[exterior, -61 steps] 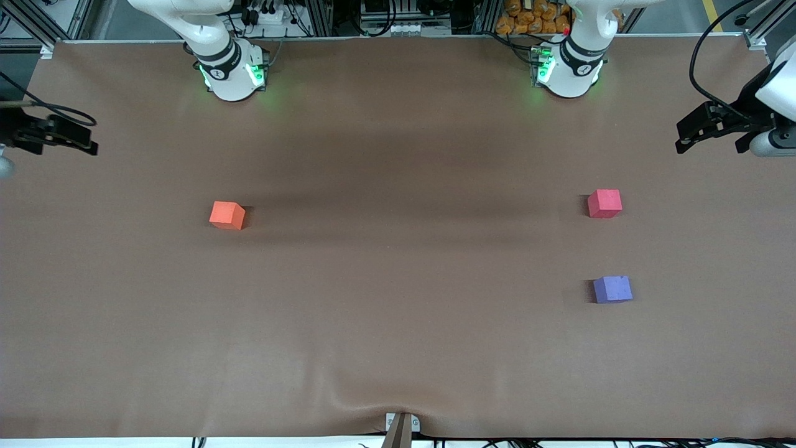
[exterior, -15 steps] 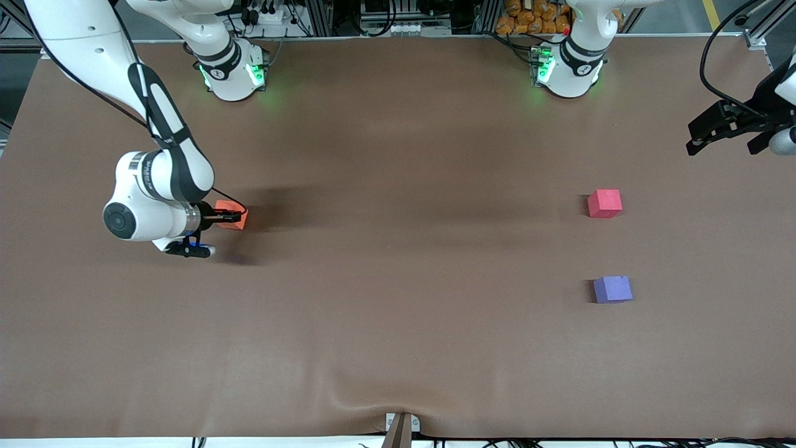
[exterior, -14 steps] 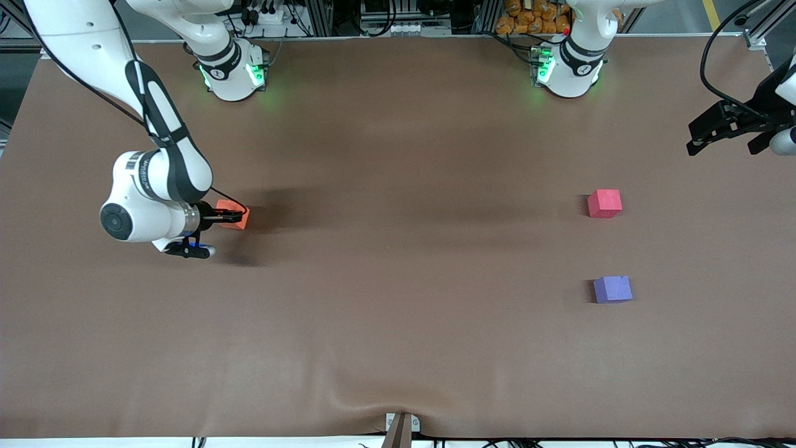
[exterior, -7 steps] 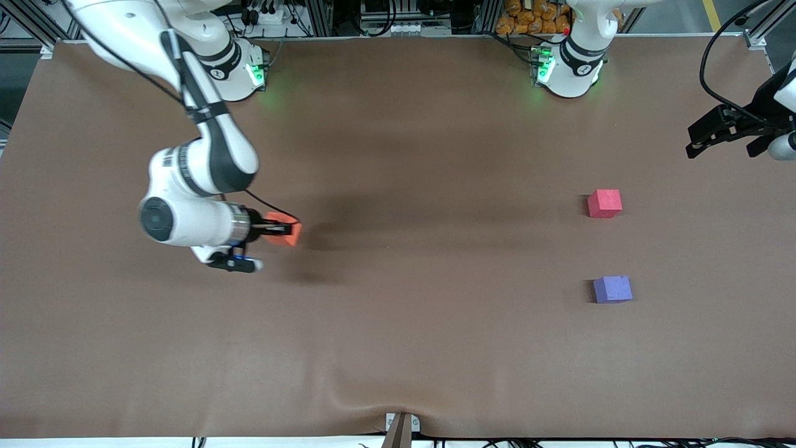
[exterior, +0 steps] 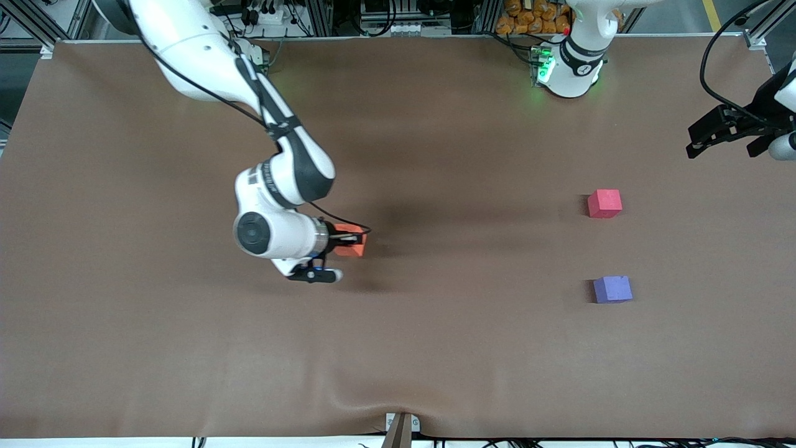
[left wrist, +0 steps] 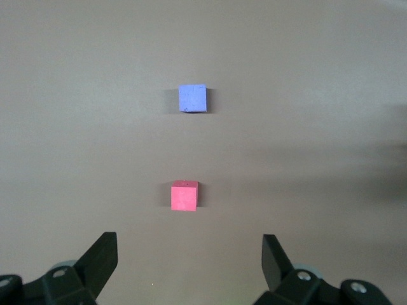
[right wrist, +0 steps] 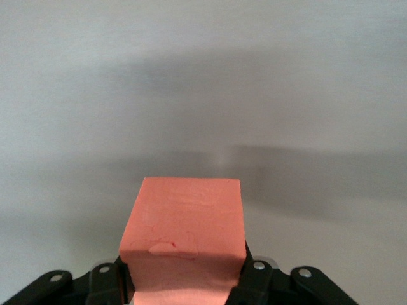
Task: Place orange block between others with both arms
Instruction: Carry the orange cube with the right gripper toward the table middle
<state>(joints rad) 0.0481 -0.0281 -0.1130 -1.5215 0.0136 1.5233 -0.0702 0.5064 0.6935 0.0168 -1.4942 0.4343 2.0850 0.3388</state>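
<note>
Transport is the step in hand, as we judge it: our right hand (exterior: 349,241) is pinching the orange block (exterior: 353,242) and carrying it over the middle of the brown bench (exterior: 435,348), with the arm arching high from its base and the hand pointing steeply down. In the right wrist view the orange block (right wrist: 184,238) sits squarely between the black fingers (right wrist: 254,273), its front face clear of them, a hold that we think suits either a set-down or a handover. The red-pink cube (exterior: 604,203) and the purple cube (exterior: 612,289) lie toward the left arm's end of the bench, the purple one nearer the front camera, with a bare gap between them into which the block should go. We keep our left hand (exterior: 724,129) waiting over that end of the bench, its fingers spread wide, and its wrist view looks down on both the red-pink cube (left wrist: 184,195) and the purple cube (left wrist: 192,98), probably so that it can take over where the right arm's reach runs short. Against the earliest frame, the block has left its place toward the right arm's end and has come well along to mid-bench; half a second ago it was not yet this far. The two cubes have not shifted
</note>
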